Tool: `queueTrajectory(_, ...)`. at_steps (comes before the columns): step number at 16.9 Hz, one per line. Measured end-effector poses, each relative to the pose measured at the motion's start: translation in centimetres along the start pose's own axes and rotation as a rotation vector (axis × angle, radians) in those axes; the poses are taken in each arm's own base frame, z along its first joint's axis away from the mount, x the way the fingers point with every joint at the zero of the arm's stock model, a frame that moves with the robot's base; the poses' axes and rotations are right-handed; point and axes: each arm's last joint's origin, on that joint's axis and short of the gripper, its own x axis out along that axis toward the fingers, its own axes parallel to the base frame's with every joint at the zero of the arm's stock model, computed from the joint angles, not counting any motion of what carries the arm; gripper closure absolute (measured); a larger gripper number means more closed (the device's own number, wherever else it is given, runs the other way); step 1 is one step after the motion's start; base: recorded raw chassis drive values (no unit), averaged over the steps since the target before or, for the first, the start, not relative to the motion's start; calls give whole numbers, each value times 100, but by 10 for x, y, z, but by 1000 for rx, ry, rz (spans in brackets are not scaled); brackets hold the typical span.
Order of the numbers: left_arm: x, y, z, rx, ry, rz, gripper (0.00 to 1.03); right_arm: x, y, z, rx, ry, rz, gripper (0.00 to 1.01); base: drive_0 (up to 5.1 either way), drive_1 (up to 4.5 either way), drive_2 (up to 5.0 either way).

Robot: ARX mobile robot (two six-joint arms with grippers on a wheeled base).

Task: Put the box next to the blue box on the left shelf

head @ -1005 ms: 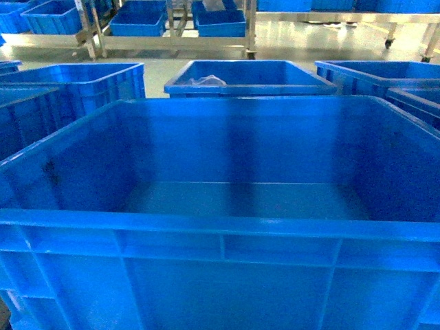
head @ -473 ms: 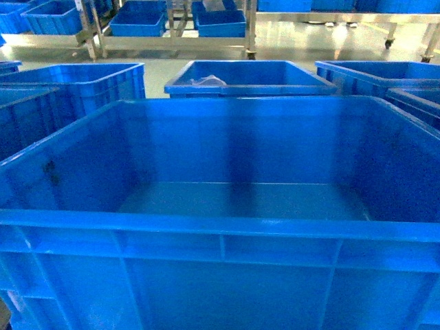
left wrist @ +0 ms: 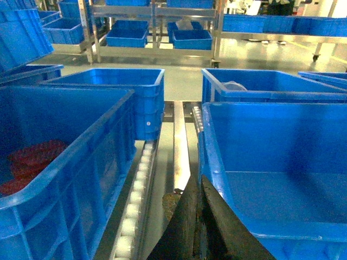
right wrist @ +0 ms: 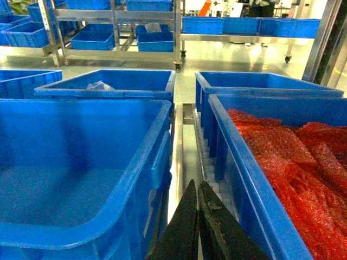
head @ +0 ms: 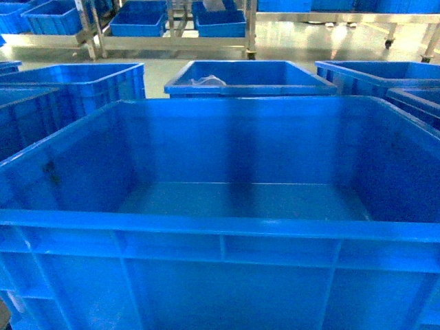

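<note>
Step in hand, judged: pre-grasp, both arms flanking the box (head: 227, 206), no lift begun. Box filled the head view, nearest to the robot, open side up, floor bare. Sat on a roller conveyor (left wrist: 138, 184), wedged between two neighbour crates.

Left tool (left wrist: 200, 227): fingers pressed together to a thin dark wedge, holding nothing. Pointed forward and slightly down into the gap at the box's left rim (left wrist: 209, 157), beside a steel rail (left wrist: 181, 151). Could not tell whether touching the rim. Crate with red contents (left wrist: 32, 162) just across the gap on the left.

Right tool (right wrist: 198, 225): likewise pressed together, empty. Aimed along the gap at the box's right wall (right wrist: 157, 162); crate of red bagged material (right wrist: 293, 157) just beyond. Contact with the wall not resolvable.

Neither tool seen in the head view; hidden by the box's walls.

Next move, judged: tools to be hooked or pressed under the rolled rim on both sides, evenly, then a level two-arm lift clear of the neighbour crates. Narrow side gaps left little room for spreading the fingers.

Destination: metal shelf rack (head: 172, 34) with blue boxes (head: 137, 24) seen far ahead, well apart from the box. Base travel likely needed after the lift.
</note>
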Motion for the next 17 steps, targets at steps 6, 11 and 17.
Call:
queueTrajectory(6,-13,0,2,0,-10,0,101,-11,0,1,0,-8,0,100,0,0,0)
queueTrajectory(11,-19,0,1,0,-9,0,101,-20,0,-2,0,21,-1,100,0,0,0)
queueTrajectory(17,-30,0,-2,3,5,0,101,-27,0,-3,0,3,2,100,0,0,0)
